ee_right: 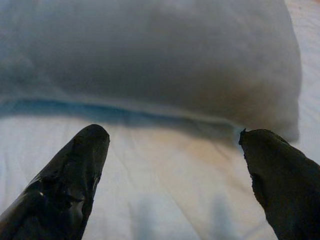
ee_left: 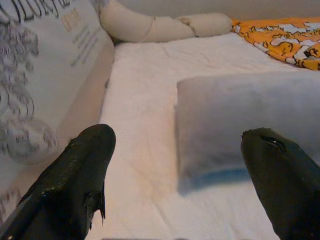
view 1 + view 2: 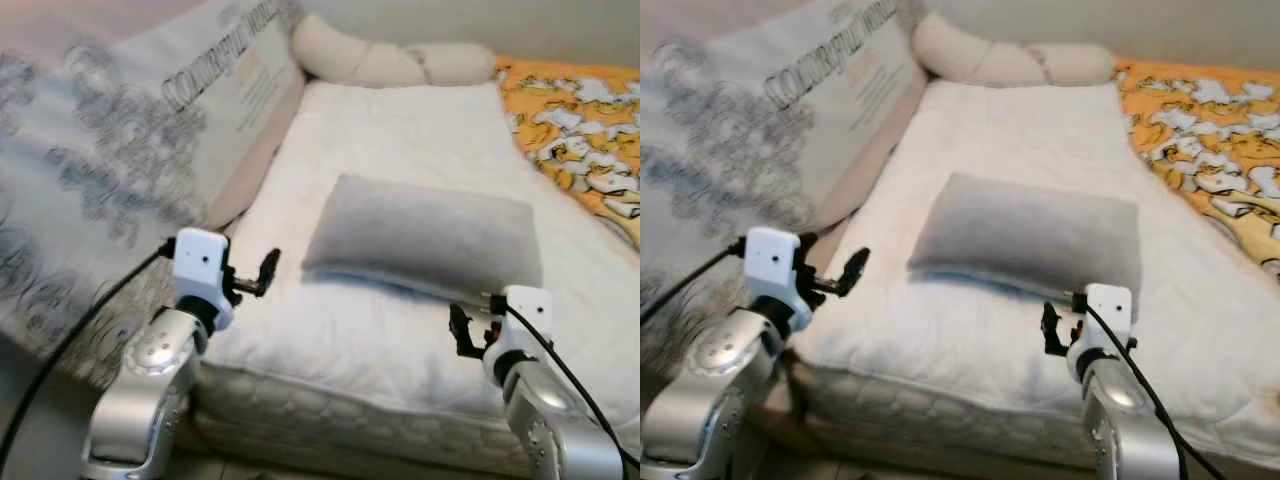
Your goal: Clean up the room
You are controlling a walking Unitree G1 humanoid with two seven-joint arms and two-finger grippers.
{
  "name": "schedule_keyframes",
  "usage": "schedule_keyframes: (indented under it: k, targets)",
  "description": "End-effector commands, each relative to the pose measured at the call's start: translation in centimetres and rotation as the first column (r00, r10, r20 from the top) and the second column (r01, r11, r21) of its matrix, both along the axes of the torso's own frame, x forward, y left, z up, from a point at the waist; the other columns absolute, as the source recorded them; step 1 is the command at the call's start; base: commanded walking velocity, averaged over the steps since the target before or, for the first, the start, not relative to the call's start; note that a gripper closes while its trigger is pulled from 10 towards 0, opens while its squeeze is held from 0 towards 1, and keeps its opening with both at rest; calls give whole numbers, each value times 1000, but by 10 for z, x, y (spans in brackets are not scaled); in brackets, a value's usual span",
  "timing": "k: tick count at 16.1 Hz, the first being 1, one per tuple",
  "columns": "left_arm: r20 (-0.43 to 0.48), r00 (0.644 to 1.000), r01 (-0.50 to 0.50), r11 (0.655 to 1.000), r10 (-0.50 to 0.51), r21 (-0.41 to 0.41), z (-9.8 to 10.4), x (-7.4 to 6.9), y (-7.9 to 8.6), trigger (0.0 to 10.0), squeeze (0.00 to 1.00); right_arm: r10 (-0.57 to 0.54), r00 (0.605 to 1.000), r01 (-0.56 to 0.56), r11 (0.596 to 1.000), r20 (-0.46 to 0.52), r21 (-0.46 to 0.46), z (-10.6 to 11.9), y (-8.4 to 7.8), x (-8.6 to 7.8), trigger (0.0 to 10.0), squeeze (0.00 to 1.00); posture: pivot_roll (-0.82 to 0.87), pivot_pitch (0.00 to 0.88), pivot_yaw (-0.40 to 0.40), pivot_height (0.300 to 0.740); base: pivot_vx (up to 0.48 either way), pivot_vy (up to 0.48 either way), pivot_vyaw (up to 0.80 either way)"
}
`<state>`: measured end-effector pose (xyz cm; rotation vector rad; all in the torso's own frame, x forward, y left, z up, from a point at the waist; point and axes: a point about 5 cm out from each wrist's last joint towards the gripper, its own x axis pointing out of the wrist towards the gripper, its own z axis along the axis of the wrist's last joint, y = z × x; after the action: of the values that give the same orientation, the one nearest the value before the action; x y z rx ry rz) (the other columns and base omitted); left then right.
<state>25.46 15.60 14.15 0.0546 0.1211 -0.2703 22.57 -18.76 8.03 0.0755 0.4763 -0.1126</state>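
A grey pillow (image 3: 425,235) lies flat in the middle of the white mattress (image 3: 330,330). My left gripper (image 3: 262,273) hovers open over the mattress's near left edge, a short way left of the pillow's near left corner (image 2: 200,150). My right gripper (image 3: 465,330) is open too, low over the sheet just in front of the pillow's near long edge (image 1: 150,107), toward its right end. Neither gripper touches the pillow, and nothing sits between either pair of fingers.
A large patterned cushion with printed lettering (image 3: 110,150) leans along the bed's left side. A long cream bolster (image 3: 390,60) lies across the head of the bed. An orange and white patterned blanket (image 3: 580,130) covers the far right.
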Motion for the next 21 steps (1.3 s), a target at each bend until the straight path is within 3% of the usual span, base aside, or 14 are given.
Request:
schedule_keyframes:
  k: [1,6,8,13,14,15,19,20,21]
  targets:
    - [-5,1000,-19,1000,19,22,-1,-1,7,10000,0,29,999,-30,999,20,29,3,11,3,10000,0,14,0,24,740,326,0,-444]
    - [-7,1000,-12,1000,12,21,-2,-1,6,10000,0,64,997,-65,998,44,27,6,11,6,10000,0,14,0,25,740,318,0,-89]
    - [-10,1000,-20,1000,20,13,-3,-2,8,10000,0,80,992,-85,995,95,49,13,11,11,10000,0,16,0,27,740,0,0,0]
    - [-38,999,-13,1000,13,5,-7,-3,7,10000,0,43,992,-48,998,117,40,13,4,12,10000,0,16,0,30,740,0,0,0]
    - [-39,999,16,998,-18,-57,-7,-2,5,10000,1000,33,991,-39,998,129,48,14,3,14,10000,882,17,0,27,740,0,0,0]
    - [-43,997,55,994,-60,-93,-8,2,3,10000,1000,36,990,-45,997,139,65,15,2,16,10000,1000,23,0,21,740,0,0,0]
    - [-144,977,152,986,-160,-68,-23,31,0,10000,1000,102,989,-113,989,108,95,13,-2,19,10000,1000,19,0,16,740,0,0,0]
    - [-170,967,177,979,-191,-97,-26,41,-3,10000,1000,125,988,-135,985,85,112,10,-4,18,10000,1000,11,0,20,740,0,0,0]
    - [-202,952,194,965,-229,-179,-31,53,-7,10000,1000,157,986,-163,976,47,146,6,-5,16,10000,1000,7,0,22,740,0,0,0]
